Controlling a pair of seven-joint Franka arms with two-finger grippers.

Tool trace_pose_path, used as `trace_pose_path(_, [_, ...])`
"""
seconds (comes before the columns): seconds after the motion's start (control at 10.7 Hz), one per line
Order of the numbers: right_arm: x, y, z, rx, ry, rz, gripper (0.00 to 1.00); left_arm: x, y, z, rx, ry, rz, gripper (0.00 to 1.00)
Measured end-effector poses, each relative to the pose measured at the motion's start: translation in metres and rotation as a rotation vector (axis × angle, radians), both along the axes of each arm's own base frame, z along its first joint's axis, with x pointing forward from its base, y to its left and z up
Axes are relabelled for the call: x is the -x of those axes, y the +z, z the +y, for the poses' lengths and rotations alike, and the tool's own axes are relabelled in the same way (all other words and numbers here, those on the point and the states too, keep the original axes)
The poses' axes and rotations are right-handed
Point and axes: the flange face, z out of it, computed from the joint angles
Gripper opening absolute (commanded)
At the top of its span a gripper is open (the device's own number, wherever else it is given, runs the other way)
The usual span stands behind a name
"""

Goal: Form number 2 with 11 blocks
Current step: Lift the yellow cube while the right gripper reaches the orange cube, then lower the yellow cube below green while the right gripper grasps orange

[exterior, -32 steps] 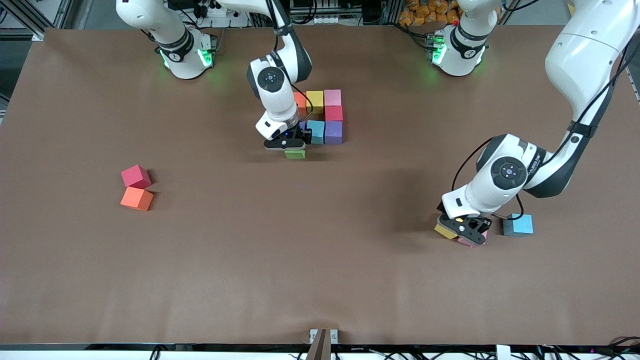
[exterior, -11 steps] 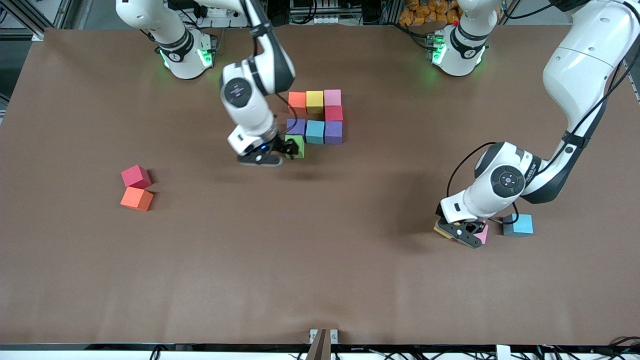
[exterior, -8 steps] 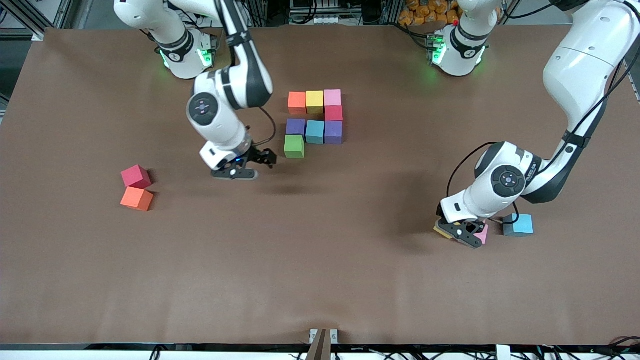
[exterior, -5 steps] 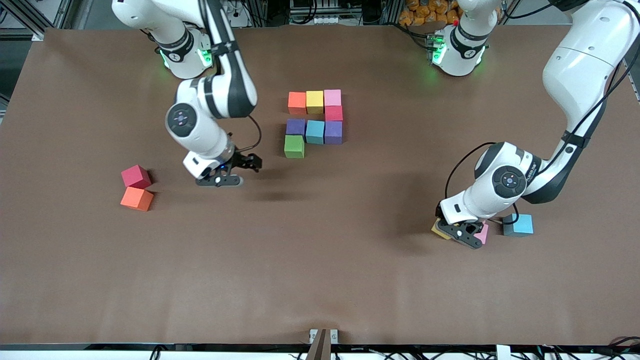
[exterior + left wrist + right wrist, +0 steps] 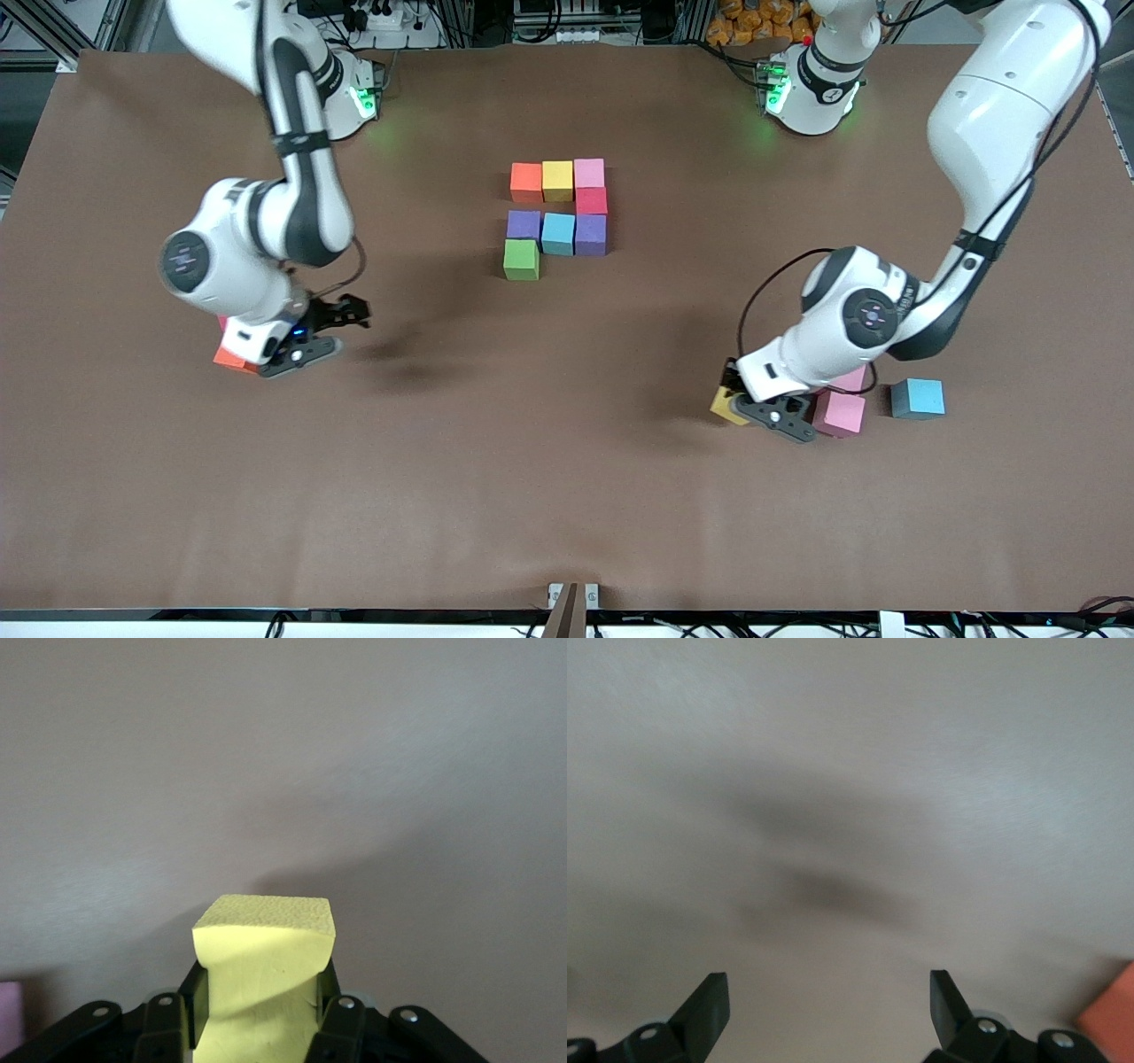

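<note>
The number 2 (image 5: 556, 218) is partly built in the middle of the table, toward the robots' bases. Eight blocks are in place. The top row, farthest from the front camera, is orange (image 5: 526, 181), yellow (image 5: 557, 180) and pink (image 5: 589, 172). A crimson block (image 5: 592, 201) sits just under the pink one, at the left arm's end of the figure. The middle row is purple (image 5: 524, 224), light blue (image 5: 559, 233) and purple (image 5: 591, 235). A green block (image 5: 521, 260) begins the fourth row at the right arm's end. By my count the bottom row of three is still missing.

The left gripper (image 5: 764, 409) is clamped on a yellow block (image 5: 263, 979), raised a little above the table near the left arm's end. A loose pink block (image 5: 839, 412) lies just beside it, and a loose light blue block (image 5: 918, 398) lies a little farther toward that end. Judging by the shadow under it, the yellow block is off the table and ready to be carried to the figure.

The right gripper (image 5: 323, 328) has its fingers spread wide and holds nothing. It hangs over the table toward the right arm's end, just beside a loose orange block (image 5: 232, 358), whose corner shows in the right wrist view. The arm hides most of that spot, so I cannot tell what else lies there. This block looks like the right arm's next pick.
</note>
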Motion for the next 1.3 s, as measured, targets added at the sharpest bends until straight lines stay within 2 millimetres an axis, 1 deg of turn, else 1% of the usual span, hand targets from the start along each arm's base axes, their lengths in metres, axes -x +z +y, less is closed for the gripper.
trace_pose_path(0.09, [-0.003, -0.007, -0.023, -0.021, 0.074, -0.004, 1.0, 0.002, 0.005, -0.014, 0.009, 0.032, -0.001, 0.41])
trace_pose_path(0.28, [-0.005, -0.015, -0.065, -0.051, 0.219, -0.024, 1.0, 0.009, 0.011, -0.042, 0.025, 0.116, 0.01, 0.3])
trace_pose_path(0.47, [-0.004, -0.018, -0.098, -0.073, 0.343, -0.048, 1.0, 0.02, 0.018, -0.077, 0.042, 0.173, 0.017, 0.3])
trace_pose_path(0.65, [-0.003, -0.024, -0.122, -0.087, 0.434, -0.063, 1.0, 0.032, 0.022, -0.105, 0.053, 0.207, 0.026, 0.3])
trace_pose_path(0.84, [-0.002, -0.034, -0.148, -0.081, 0.523, -0.068, 1.0, 0.044, 0.023, -0.128, 0.06, 0.249, 0.04, 0.31])
trace_pose_path(1.03, [-0.007, -0.043, -0.17, -0.066, 0.598, -0.068, 1.0, 0.057, 0.032, -0.159, 0.084, 0.337, 0.052, 0.31])
trace_pose_path(1.12, [-0.011, -0.047, -0.176, -0.058, 0.625, -0.067, 1.0, 0.06, 0.037, -0.174, 0.096, 0.39, 0.052, 0.31])
trace_pose_path(1.3, [-0.019, -0.054, -0.181, -0.038, 0.663, -0.062, 1.0, 0.066, 0.038, -0.201, 0.091, 0.469, 0.031, 0.31])
